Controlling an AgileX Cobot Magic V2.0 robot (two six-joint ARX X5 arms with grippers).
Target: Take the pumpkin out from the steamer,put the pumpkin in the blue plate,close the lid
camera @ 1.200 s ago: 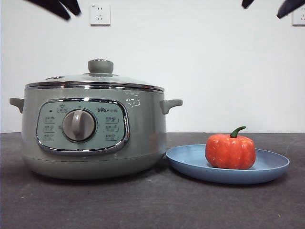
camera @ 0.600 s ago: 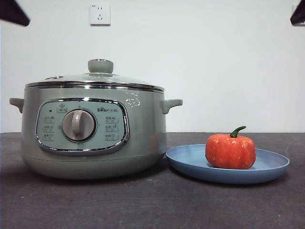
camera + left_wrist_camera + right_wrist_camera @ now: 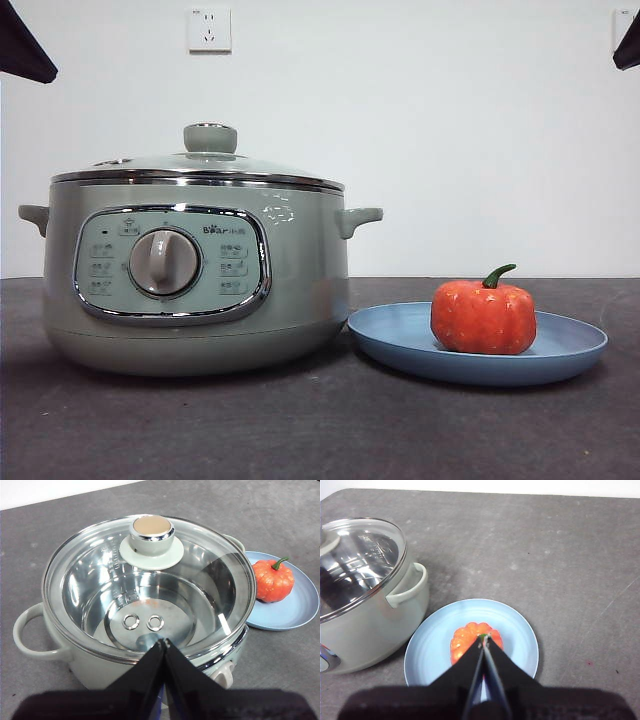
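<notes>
The sage-green steamer (image 3: 195, 275) stands on the table at the left, with the glass lid (image 3: 200, 165) seated on it. The pumpkin (image 3: 484, 315) sits on the blue plate (image 3: 570, 350) to its right. In the left wrist view, my left gripper (image 3: 164, 642) is shut and empty, high above the lid (image 3: 150, 575) and steamer (image 3: 35, 645); the pumpkin (image 3: 272, 580) and plate (image 3: 300, 605) show beyond. In the right wrist view, my right gripper (image 3: 484, 639) is shut and empty, high above the pumpkin (image 3: 465, 637) on the plate (image 3: 520, 640). Both arms show only as black tips at the front view's top corners.
A dark grey table (image 3: 320, 430) runs to a white wall with a power socket (image 3: 209, 30). The steamer's side handle (image 3: 412, 587) lies close to the plate's rim.
Both arms have come down and drawn outward to the top corners of the front view. The steamer, lid, pumpkin and plate have not moved.
</notes>
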